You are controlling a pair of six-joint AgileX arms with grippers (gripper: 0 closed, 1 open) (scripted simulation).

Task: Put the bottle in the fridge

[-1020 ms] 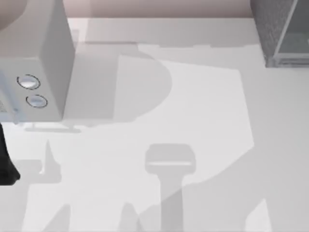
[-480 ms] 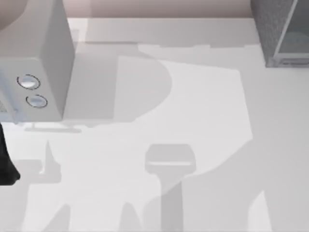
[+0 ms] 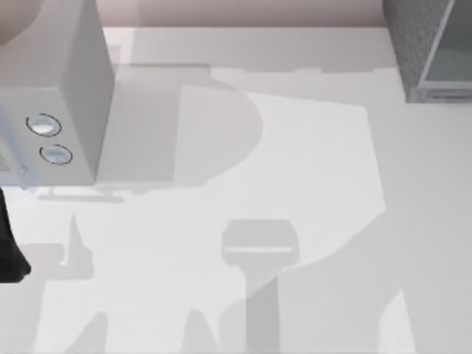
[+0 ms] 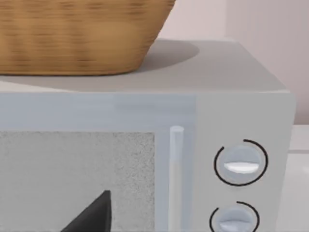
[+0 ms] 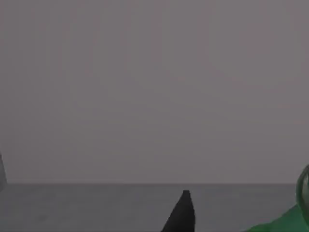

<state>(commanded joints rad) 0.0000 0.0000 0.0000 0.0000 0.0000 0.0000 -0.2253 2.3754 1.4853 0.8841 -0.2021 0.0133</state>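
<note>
Bottle, green translucent plastic (image 5: 289,221), sits just beside your right gripper's dark fingertip (image 5: 181,212); grip state unreadable.

- My left finger (image 4: 91,215), dark, pokes up right in front of the grey box (image 4: 241,77).
- Wicker basket (image 4: 82,34) sits on top of the box.
- Two round knobs (image 4: 240,162) beside its door handle (image 4: 175,174).

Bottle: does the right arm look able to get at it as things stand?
Probably yes. In the right wrist view the green bottle sits right beside the right gripper's dark fingertip, with nothing between them. Whether it is already held cannot be told.
</note>
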